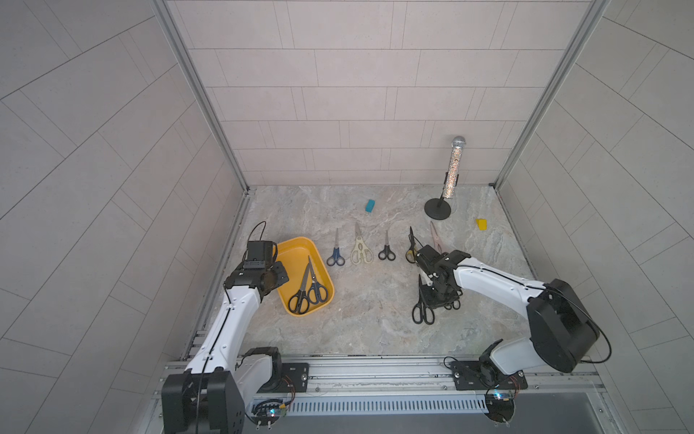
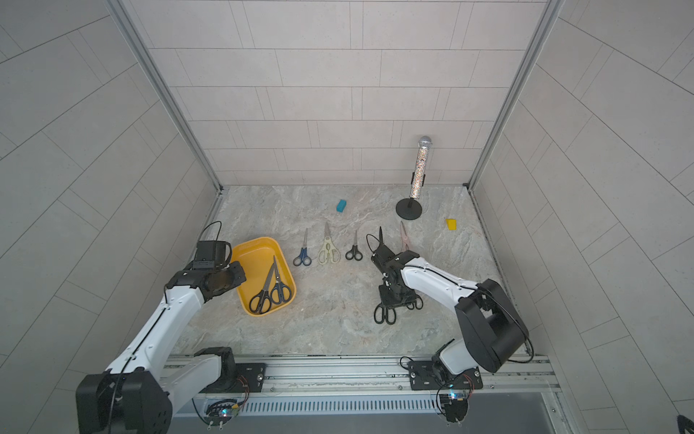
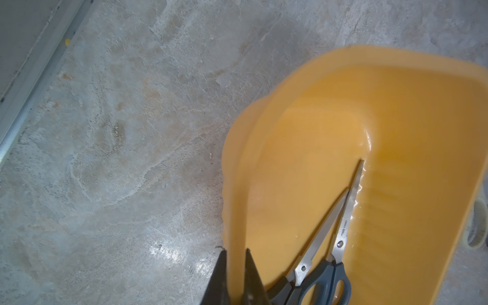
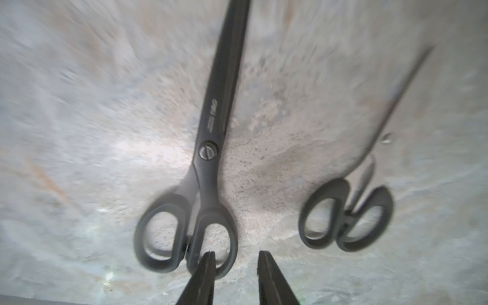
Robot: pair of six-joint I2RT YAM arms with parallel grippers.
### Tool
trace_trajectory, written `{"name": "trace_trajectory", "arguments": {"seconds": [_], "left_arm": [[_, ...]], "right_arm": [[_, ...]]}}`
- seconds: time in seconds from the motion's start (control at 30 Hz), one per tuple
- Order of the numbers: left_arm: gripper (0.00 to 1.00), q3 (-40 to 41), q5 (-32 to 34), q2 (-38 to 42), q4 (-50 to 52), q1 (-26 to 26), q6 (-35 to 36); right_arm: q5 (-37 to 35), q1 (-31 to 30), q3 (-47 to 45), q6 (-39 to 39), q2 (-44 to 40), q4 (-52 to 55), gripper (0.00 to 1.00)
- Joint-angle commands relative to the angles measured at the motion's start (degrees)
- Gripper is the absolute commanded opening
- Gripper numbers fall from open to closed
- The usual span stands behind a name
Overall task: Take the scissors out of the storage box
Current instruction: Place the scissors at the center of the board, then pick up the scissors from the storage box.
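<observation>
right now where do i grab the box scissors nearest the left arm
Its outer handle loop, from straight above, I'd say: those scissors lie flat in the storage box, whose walls block a side approach; the blades overlap the other pair, but that loop lies clear of it.

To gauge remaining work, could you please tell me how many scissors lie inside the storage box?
2: a grey-handled pair and a black-handled pair, blades overlapping, in the storage box; none seems hidden.

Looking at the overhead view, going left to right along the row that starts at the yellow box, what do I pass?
storage box → blue-handled scissors → cream-handled scissors → small black-handled scissors → yellow-and-black scissors → pale pink scissors
</observation>
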State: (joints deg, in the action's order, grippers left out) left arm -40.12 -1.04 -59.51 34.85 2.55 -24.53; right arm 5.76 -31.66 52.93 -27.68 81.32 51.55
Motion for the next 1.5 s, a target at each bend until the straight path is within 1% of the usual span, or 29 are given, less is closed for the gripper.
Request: {"name": "trace_trajectory", "arguments": {"seconds": [0.0, 0.07, 0.2, 0.37, 0.47, 0.57, 0.67, 0.77, 0.9, 1.1, 1.27, 1.47], "left_arm": [[0.00, -0.66, 0.08, 0.89, 0.24, -0.16, 0.17], [0.00, -0.66, -0.10, 0.80, 0.38, -0.17, -0.03], [0.00, -0.66, -0.24, 0.71, 0.42, -0.09, -0.33], [0.00, -0.75, -0.30, 0.36, 0.65, -0.20, -0.68], [0.00, -0.79, -0.53, -0.14, 0.74, -0.18, -1.21], [0.00, -1.10, -0.16, -0.17, 1.45, -0.25, -2.07], [0.00, -1.27, 1.01, 0.33, 2.10, -0.23, -2.84], [0.00, -1.25, 1.09, 0.53, 2.14, -0.17, -3.30], [0.00, -1.35, 0.91, -0.16, 1.97, -0.09, -4.02], [0.00, -1.54, 0.69, -0.18, 2.10, -0.35, -4.34], [0.00, -1.56, 0.95, 0.61, 2.37, -0.55, -4.20], [0.00, -1.58, 1.07, 0.52, 2.50, -0.88, -4.19]], "right_arm": [[-2.37, -1.83, 5.60, -1.97, -4.33, 2.98, 0.35], [-0.91, -3.05, 9.14, -3.08, -3.71, 1.31, 0.36], [1.15, -7.31, 17.00, -6.16, 1.23, -3.39, 0.36], [1.17, -15.72, 28.50, -7.60, 12.67, -9.75, 0.37], [1.12, -20.00, 36.64, -7.80, 20.58, -11.05, 0.37], [0.68, -23.63, 44.14, -8.00, 27.70, -11.71, 0.38], [1.53, -26.13, 49.79, -8.43, 33.46, -11.91, 0.38], [2.38, -27.51, 52.93, -9.24, 37.51, -11.97, 0.38], [3.38, -28.75, 54.03, -10.75, 40.75, -12.83, 0.38], [2.36, -30.08, 56.02, -12.75, 45.52, -12.21, 0.37], [-1.53, -30.74, 62.35, -11.97, 50.72, -6.49, 0.38], [-5.45, -30.83, 64.85, -12.55, 53.66, -4.03, 0.38]]}}
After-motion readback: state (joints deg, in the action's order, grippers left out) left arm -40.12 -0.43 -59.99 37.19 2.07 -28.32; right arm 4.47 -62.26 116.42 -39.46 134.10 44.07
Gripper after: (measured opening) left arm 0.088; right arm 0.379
